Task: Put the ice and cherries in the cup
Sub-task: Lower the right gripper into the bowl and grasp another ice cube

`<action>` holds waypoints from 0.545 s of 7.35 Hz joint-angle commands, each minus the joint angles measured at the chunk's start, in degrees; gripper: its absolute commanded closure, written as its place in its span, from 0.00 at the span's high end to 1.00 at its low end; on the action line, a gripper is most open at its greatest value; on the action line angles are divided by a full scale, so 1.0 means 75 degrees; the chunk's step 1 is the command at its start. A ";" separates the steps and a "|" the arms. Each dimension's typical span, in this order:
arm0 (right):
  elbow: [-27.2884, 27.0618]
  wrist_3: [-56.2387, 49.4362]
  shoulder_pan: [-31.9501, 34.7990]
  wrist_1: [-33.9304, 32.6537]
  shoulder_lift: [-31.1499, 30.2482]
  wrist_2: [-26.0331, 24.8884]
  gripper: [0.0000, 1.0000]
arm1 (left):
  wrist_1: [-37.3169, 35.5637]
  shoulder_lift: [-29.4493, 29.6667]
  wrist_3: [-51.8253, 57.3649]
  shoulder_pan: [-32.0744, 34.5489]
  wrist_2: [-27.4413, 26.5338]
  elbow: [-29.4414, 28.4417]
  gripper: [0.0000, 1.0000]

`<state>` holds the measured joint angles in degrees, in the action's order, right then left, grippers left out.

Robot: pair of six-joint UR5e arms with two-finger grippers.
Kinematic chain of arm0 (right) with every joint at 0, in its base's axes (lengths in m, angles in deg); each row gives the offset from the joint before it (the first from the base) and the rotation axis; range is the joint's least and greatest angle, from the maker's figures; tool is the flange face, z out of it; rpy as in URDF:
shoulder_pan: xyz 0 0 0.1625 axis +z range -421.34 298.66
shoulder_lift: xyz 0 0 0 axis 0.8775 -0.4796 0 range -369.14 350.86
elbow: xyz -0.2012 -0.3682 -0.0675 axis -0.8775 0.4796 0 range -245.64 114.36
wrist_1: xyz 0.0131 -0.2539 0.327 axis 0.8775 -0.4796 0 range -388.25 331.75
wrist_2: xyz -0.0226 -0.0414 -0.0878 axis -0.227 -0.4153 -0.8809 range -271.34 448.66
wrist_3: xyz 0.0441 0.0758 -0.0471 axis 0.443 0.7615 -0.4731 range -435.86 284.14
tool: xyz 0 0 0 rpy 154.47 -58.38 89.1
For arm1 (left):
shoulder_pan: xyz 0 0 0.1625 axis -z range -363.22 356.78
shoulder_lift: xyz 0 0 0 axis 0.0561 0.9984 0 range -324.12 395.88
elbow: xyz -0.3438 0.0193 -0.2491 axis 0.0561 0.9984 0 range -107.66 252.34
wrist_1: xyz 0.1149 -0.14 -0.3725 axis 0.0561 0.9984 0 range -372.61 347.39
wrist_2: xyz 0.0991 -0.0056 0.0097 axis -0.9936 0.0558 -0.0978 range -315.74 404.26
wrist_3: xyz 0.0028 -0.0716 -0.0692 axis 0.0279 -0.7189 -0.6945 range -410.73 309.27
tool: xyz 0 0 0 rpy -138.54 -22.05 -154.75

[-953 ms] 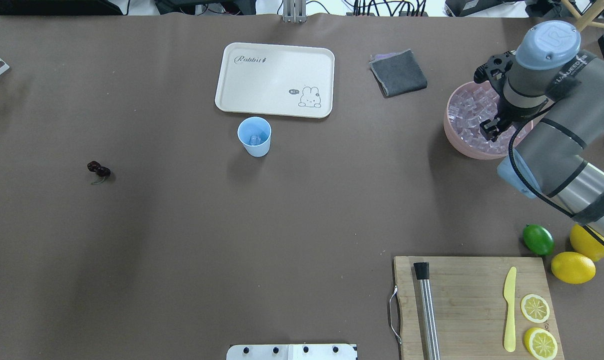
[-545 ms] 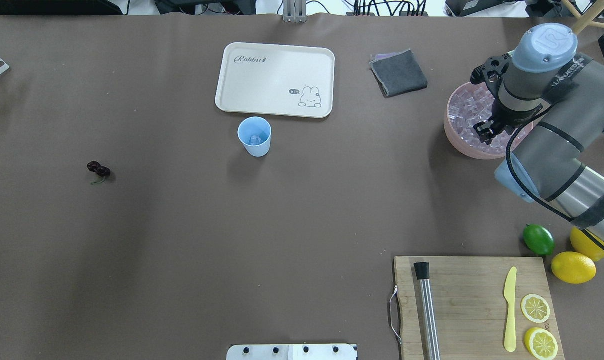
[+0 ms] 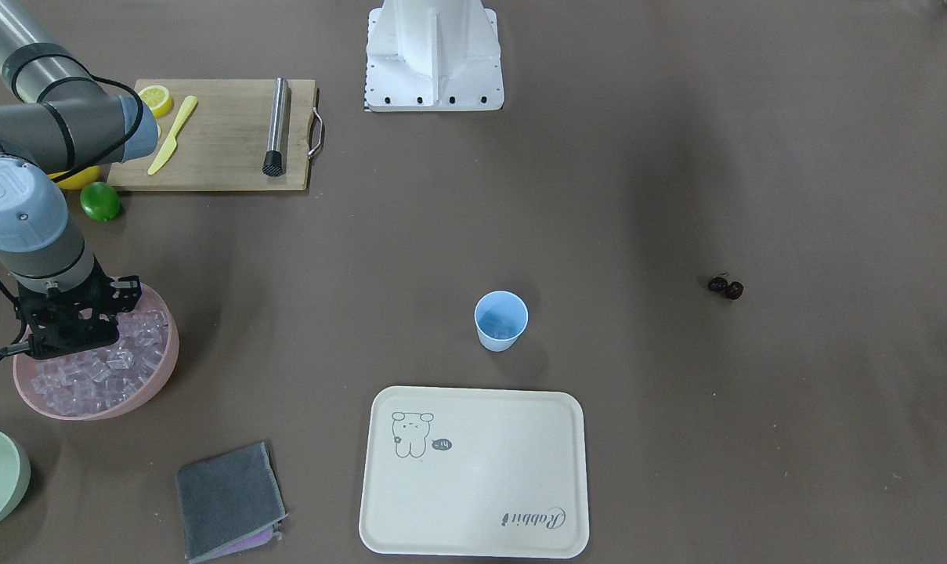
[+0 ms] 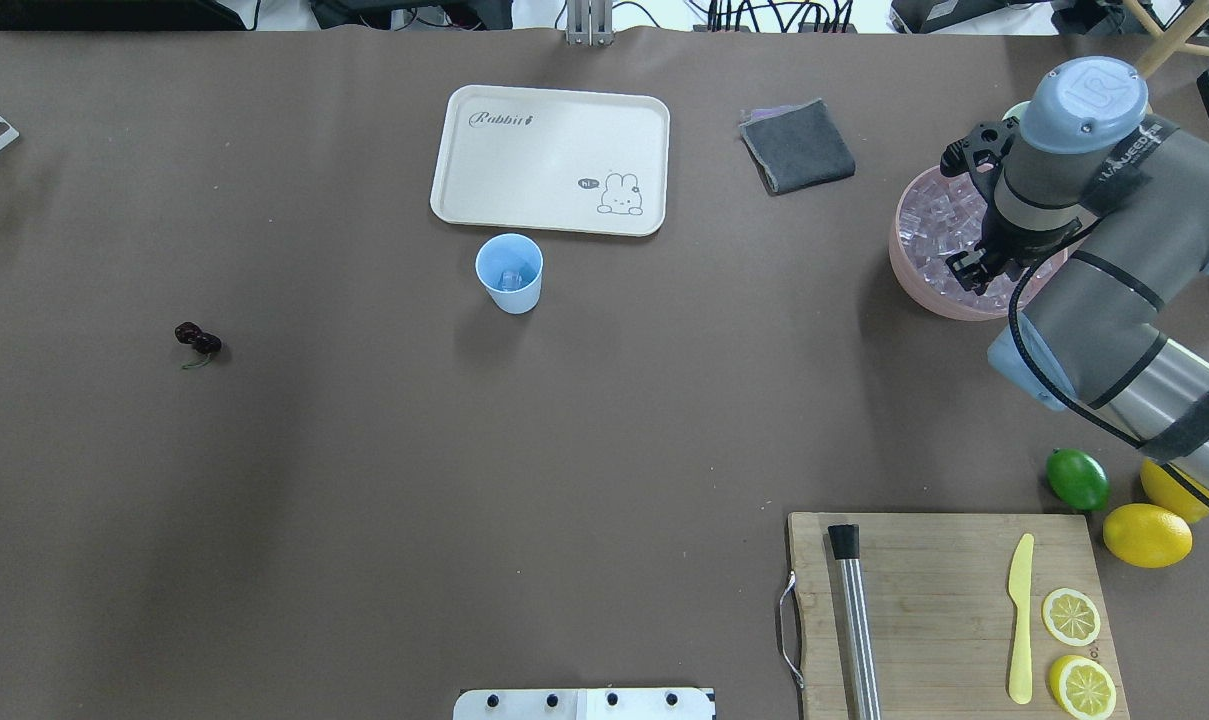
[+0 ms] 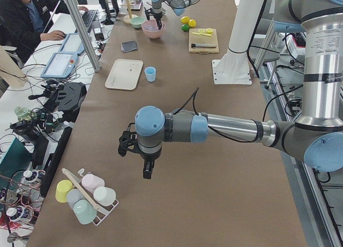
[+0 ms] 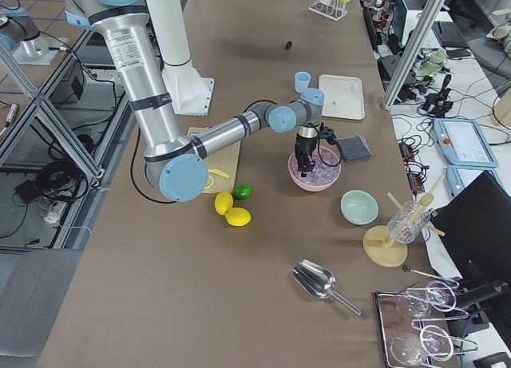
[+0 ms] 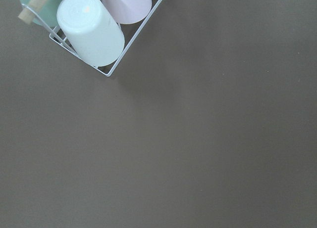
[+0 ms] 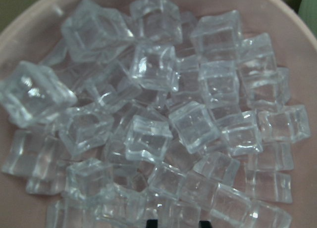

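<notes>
Dozens of clear ice [image 8: 148, 136] cubes, too many to count, fill one pink bowl [image 4: 907, 283] at the table's right edge in the overhead view. The right gripper [image 8: 177, 222] hangs straight down into the heap; its two dark fingertips [image 8: 151, 223] are closing with ice between them. At 9 o'clock from the bowl, well apart, stands one light-blue cup [image 4: 509, 272], upright, with what looks like a single cube at its bottom. One pair of dark cherries [image 4: 198, 339], two fruits joined, lies on the bare table at 8 o'clock from the cup, far off. One cream tray [image 4: 550, 160] lies just beside the cup at 12 o'clock, and one grey cloth [image 4: 797, 146] at 2 o'clock. At 6 o'clock from the bowl sit one lime [image 4: 1077, 479], two lemons [image 4: 1147, 534], and one board [image 4: 934, 610] bearing one knife, one metal rod and two lemon slices. The left gripper [image 5: 146, 172] hovers over bare table near a cup rack; I cannot tell how its jaws stand.
</notes>
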<state>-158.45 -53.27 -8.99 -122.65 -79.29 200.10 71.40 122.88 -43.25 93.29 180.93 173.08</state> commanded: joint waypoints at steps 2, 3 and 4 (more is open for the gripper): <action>0.0000 -0.0059 -0.0020 0.0001 0.0107 0.0012 0.23 | 0.0001 -0.0034 0.0011 0.0000 0.0000 0.0010 0.98; -0.0047 -0.0071 0.0004 0.0001 0.0118 0.0012 0.22 | 0.0001 -0.0034 0.0011 0.0000 0.0000 -0.0002 0.98; -0.0129 -0.0083 0.0131 -0.0081 0.0188 0.0058 0.22 | 0.0001 -0.0034 0.0011 0.0000 0.0000 -0.0014 0.98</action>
<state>-158.81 -53.76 -8.79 -122.77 -78.36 200.27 71.42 122.65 -43.17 93.29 180.93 173.07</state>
